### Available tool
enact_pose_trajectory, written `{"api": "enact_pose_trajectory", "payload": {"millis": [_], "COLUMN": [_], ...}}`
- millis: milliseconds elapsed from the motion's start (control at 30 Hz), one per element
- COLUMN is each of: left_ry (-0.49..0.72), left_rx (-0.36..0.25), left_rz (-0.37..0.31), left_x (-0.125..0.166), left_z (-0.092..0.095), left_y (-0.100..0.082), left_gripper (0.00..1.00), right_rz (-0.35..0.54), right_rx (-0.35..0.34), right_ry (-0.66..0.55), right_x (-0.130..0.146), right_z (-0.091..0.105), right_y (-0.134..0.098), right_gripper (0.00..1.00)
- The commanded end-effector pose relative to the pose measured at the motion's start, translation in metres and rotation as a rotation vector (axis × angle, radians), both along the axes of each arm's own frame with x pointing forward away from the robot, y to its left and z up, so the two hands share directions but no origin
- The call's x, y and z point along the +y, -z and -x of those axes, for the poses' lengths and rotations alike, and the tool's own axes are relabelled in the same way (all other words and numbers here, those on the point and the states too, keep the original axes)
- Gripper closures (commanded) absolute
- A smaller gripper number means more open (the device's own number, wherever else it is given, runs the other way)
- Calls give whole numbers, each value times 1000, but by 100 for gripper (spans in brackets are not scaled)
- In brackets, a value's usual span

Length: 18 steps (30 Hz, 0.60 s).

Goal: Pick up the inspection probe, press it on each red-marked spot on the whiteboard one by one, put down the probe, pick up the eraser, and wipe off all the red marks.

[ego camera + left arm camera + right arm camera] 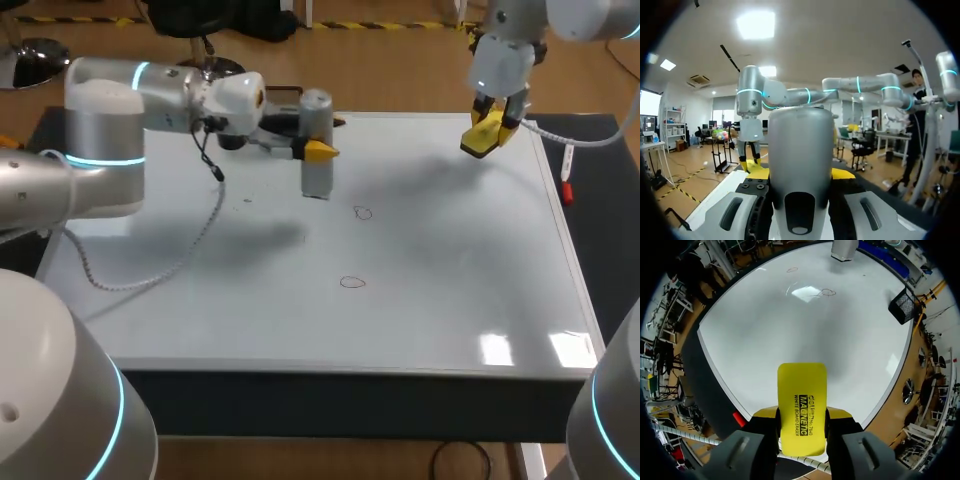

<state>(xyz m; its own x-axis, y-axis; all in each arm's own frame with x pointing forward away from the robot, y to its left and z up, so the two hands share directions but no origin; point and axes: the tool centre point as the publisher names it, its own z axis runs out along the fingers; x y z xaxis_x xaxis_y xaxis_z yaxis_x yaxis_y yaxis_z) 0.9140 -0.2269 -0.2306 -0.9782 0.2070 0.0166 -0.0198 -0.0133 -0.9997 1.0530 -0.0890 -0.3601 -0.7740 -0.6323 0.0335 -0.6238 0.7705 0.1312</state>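
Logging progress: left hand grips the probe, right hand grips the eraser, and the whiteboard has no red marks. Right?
Not quite: the head view shows two red marks on the whiteboard. The left hand does grip the probe, the right hand the eraser.

Finish notes. The whiteboard (430,300) is glossy white and smooth, mirroring ceiling lights as bright patches. The probe (800,145) has a smooth silver-grey shell with a satin sheen; metal or plastic, cannot tell. The eraser (801,390) has a smooth yellow plastic back, low gloss. The left arm (105,120) has a smooth satin silver casing. Its cable (110,287) is white and matt. The right gripper (801,412) has a matt grey, plastic-looking housing and matt yellow tips.
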Motion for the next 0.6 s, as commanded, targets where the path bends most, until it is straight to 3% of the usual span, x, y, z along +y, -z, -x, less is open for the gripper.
{"api": "enact_pose_trajectory", "payload": {"millis": [33,267,600], "left_ry": [47,93,125], "left_rx": [24,45,52], "left_rz": [5,10,17], "left_x": [-29,-58,-76], "left_z": [-8,-3,-8], "left_y": [16,31,43], "left_gripper": [100,100,100], "right_rz": [3,3,3], "right_rx": [0,0,0], "right_ry": [-2,-2,-2], "right_x": [-1,-1,-1], "right_z": [0,0,0], "right_y": [-1,-1,-1], "right_gripper": [100,100,100]}}
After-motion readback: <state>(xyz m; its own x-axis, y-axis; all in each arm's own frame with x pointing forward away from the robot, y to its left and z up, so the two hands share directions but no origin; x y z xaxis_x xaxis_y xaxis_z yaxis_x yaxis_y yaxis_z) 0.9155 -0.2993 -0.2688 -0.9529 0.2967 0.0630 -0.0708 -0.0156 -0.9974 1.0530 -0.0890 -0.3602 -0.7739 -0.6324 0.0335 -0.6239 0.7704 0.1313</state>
